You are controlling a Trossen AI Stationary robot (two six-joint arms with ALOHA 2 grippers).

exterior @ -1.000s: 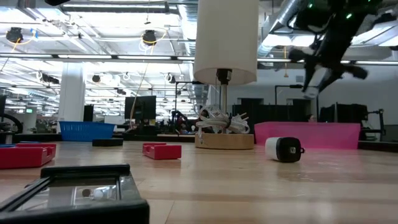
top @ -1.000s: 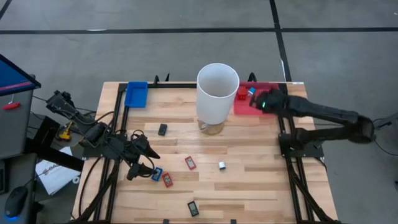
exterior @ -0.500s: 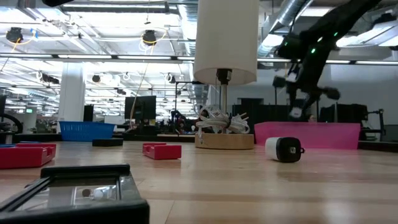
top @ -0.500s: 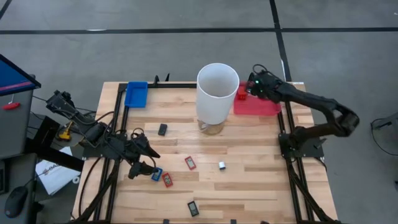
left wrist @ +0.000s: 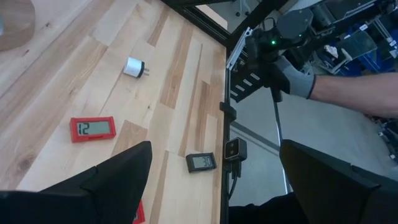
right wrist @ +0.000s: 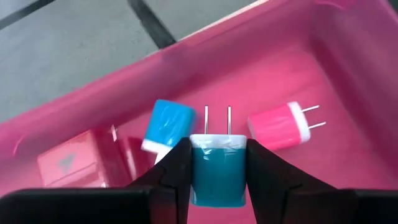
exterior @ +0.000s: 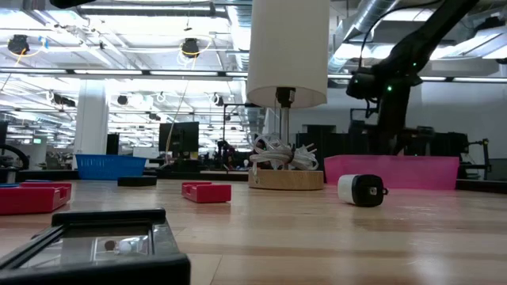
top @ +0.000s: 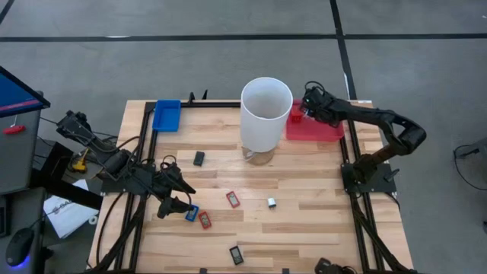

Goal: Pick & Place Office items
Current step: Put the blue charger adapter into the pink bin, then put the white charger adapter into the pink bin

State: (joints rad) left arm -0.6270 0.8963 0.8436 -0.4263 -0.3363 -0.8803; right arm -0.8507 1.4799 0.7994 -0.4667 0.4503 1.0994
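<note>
Since a second ago the right arm has come down over the red tray and moved back toward its far edge, where the right claw (top: 307,107) now hangs, clenched on a teal plug adapter with two metal prongs (right wrist: 217,167).

Nearest the front edge of the wooden table (top: 304,228) lies a black rectangular clock (top: 237,254); its display reads "30" in the left wrist view. Beyond it the left claw (top: 176,197) hovers with its fingers spread and nothing between them, just beside a small blue rectangular clock (top: 192,212) and a red one (top: 205,220). Another red clock (top: 233,199), showing "12", and a white cube-shaped plug (top: 271,202) sit mid-table, with a black rectangle (top: 198,158) farther back.

A tall white cylinder (top: 265,114) on a round wooden base stands between the blue shallow tray (top: 166,116) and the red shallow tray (top: 323,131). Under the held adapter the red tray holds a blue-and-white plug (right wrist: 164,126), a pink-red plug with a white face (right wrist: 278,127) and a red block (right wrist: 69,164).
</note>
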